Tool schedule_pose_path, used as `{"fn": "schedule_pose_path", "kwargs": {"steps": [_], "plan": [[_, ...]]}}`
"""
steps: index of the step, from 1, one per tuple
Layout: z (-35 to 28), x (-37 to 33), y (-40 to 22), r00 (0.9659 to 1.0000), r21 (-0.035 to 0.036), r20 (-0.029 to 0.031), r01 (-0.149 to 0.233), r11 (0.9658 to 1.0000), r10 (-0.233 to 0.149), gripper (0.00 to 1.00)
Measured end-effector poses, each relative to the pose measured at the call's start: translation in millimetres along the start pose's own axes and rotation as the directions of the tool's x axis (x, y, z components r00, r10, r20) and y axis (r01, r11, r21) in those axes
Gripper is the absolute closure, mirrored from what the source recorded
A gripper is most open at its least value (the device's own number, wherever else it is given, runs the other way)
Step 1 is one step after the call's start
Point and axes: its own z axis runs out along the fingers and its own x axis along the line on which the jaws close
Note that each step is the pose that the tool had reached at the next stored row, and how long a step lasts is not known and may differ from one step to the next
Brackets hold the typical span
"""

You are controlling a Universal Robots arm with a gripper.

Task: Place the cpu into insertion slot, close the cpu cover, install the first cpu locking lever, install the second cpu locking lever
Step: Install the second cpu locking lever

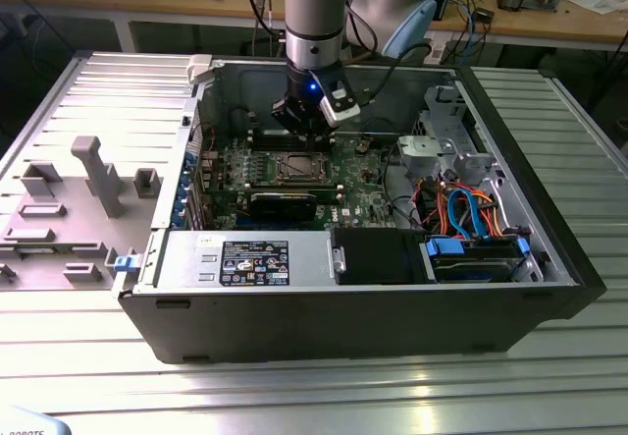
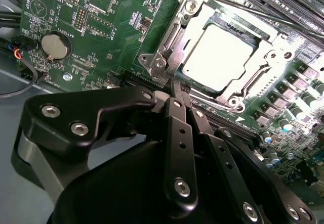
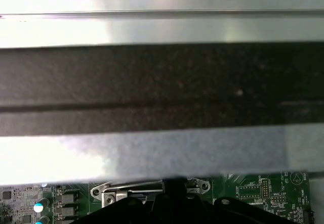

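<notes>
While the arm reaches down into the open case, the exterior view shows one claw (image 1: 312, 138) just above the slot (image 1: 297, 169) on the board. In the second wrist view one cpu (image 2: 221, 57) lies seated under one closed cover (image 2: 174, 37); the claw's fingers (image 2: 178, 133) are pressed together, tips at a thin lever (image 2: 238, 7)-side corner. Springy, stiff wire, likely best caught at its hooked end.
</notes>
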Motion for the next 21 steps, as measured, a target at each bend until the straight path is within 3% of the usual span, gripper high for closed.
{"fn": "schedule_pose_path", "kwargs": {"steps": [4,10,12,13,18,21], "plan": [[-0.1,-0.1,-1.1,1.0,0.0,-0.0001,0.0,1.0,0.0,0.89],[-1.1,-0.3,-10.4,1.0,0.0003,-0.0002,0.0,1.0,0.0,0.89],[-5.3,-0.5,-10.6,1.0,0.0001,-0.0001,0.0,1.0,0.0,0.89],[-11.0,-0.8,-10.3,1.0,0.0001,0.0,0.0,1.0,0.0,0.89],[-26.3,-1.5,-9.5,1.0,0.0001,-0.0001,0.0,1.0,0.0,0.89],[-31.0,-1.7,-9.4,1.0,0.0005,-0.0001,0.0,1.0,0.0,0.89]]}}
